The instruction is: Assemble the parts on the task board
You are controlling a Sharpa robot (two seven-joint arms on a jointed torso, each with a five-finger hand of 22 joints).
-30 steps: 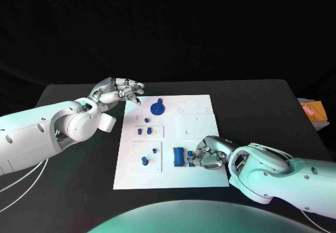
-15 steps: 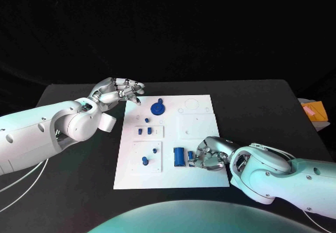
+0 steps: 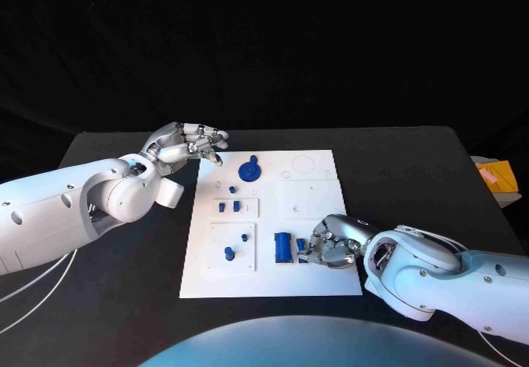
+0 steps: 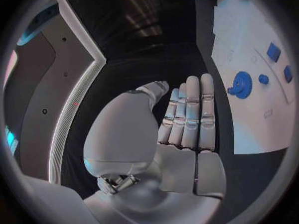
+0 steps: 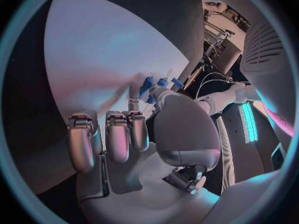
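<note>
The white task board (image 3: 309,202) lies in the middle of the black table. It carries a blue gear-like part (image 3: 250,169), several small blue pegs (image 3: 228,206) and a longer blue block (image 3: 283,246). My right hand (image 3: 332,243) is over the board's near right part, fingers curled down. Its fingertips (image 5: 134,103) touch a small blue part (image 3: 300,247) beside the block; a firm grip cannot be made out. My left hand (image 3: 185,142) hovers off the board's far left corner, holding nothing. Its fingers (image 4: 190,112) are slightly bent, with the gear-like part (image 4: 239,83) to their right.
An orange object (image 3: 496,174) lies past the table's right edge. Bare black table (image 3: 419,176) stretches to the right of the board and in front of it. My left forearm (image 3: 77,206) covers the table's left side.
My right hand has crept slightly toward the near edge at the small blue part. The left hand has stayed where it was.
</note>
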